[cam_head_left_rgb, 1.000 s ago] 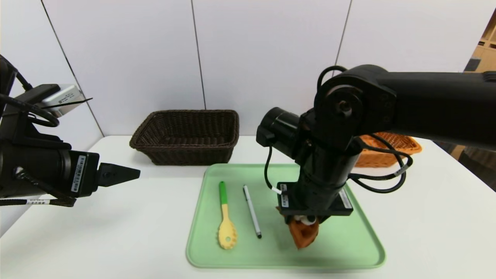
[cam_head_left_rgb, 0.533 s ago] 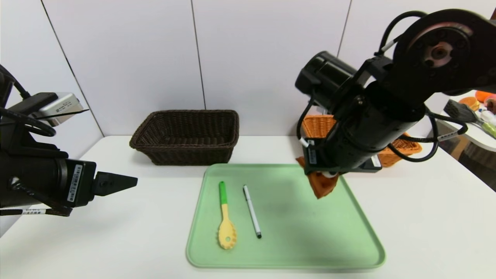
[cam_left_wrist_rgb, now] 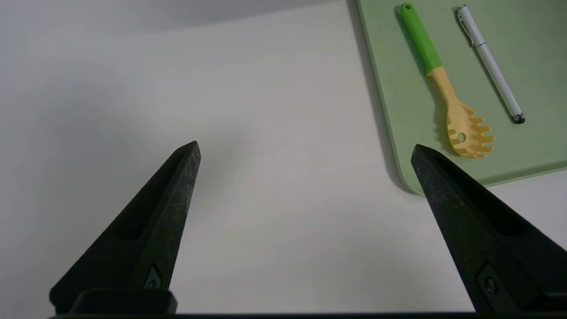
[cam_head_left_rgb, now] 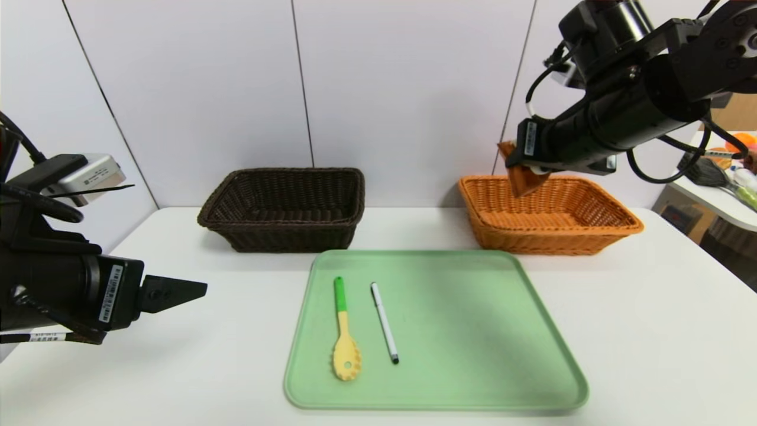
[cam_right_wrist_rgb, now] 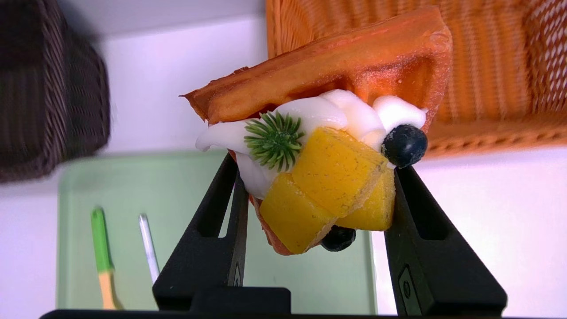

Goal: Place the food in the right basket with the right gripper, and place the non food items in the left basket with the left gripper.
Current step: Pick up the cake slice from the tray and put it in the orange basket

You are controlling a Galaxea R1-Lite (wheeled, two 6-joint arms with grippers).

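Nearest, at 9 o'clock over bare counter (cam_head_left_rgb: pixel 177 367): left hand (cam_left_wrist_rgb: pixel 305 150), fingers spread wide and holding nothing, aimed forward and down. Likely parked there to stay out of the other arm's way while sitting just short of its own two targets.

Next out, at the middle of the scene: green tray (cam_head_left_rgb: pixel 485 355). On its 9 o'clock half, pasta spoon (cam_head_left_rgb: pixel 343 331) with green handle pointing to 12 o'clock and yellow slotted head to 6; white pen (cam_head_left_rgb: pixel 384 322) just beside it on the 3 o'clock side, nearly parallel, black tip toward 6, not touching. Laid flat and apart, so each can probably be pinched singly. The 3 o'clock half of the tray bare.

Farther, at 11 o'clock past the tray: left basket (cam_head_left_rgb: pixel 284 207), dark brown, nothing visible inside, waiting for spoon and pen.

Farthest, at 1 o'clock: right basket (cam_head_left_rgb: pixel 550 213), orange-tan, interior bare as far as visible. Above its near 9 o'clock corner, raised clear of the rim: right hand (cam_head_left_rgb: pixel 523 177), clenched on the food (cam_right_wrist_rgb: pixel 328 133). Waffle wedge pinched across the sides near its topped end, cream, yellow fruit and dark berries facing the wrist camera, tip hanging down toward the basket. Held high presumably to clear the flared rim before lowering; drop not yet made.
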